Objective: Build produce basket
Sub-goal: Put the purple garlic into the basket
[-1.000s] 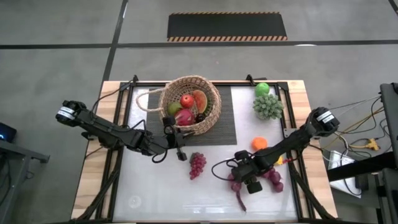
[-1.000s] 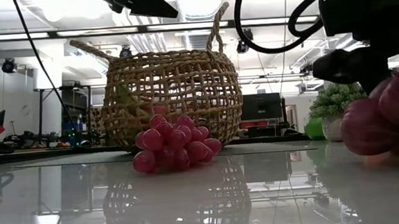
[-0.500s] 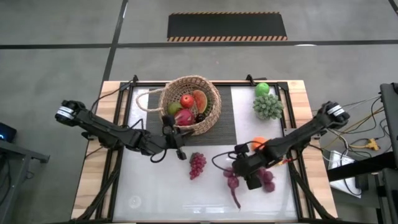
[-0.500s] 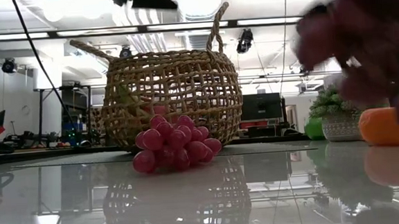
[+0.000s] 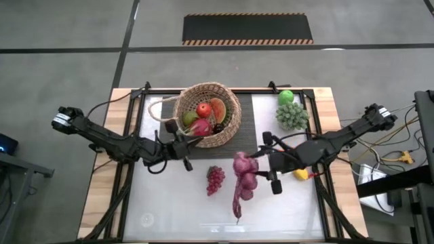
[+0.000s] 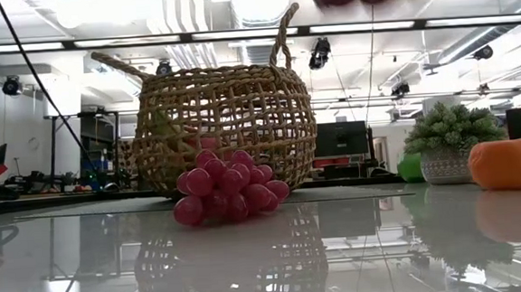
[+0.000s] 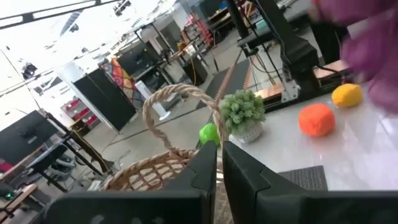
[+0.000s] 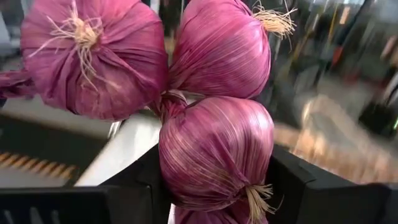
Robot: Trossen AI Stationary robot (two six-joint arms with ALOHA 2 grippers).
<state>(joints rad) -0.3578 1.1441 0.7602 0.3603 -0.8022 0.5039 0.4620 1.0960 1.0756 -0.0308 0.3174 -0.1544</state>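
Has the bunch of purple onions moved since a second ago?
Yes. In the high view the purple onion bunch, held by the right gripper, has shifted left, from near the lemon toward the grape bunch still lying below the basket.

The left gripper (image 5: 182, 144) is held high with fingers (image 7: 208, 167) pressed together, while the right gripper (image 5: 261, 168), raised mid-counter, clamps a load.

A round tan wicker basket (image 5: 207, 114) is seen at upper centre, holding a red apple (image 5: 203, 110), watermelon slice (image 5: 218, 108) and pink fruit (image 5: 201, 127). Below it, a grape bunch (image 5: 215, 179) lies on the surface. A string of purple onion-like bulbs (image 5: 243, 177) is held aloft, lower centre-right.
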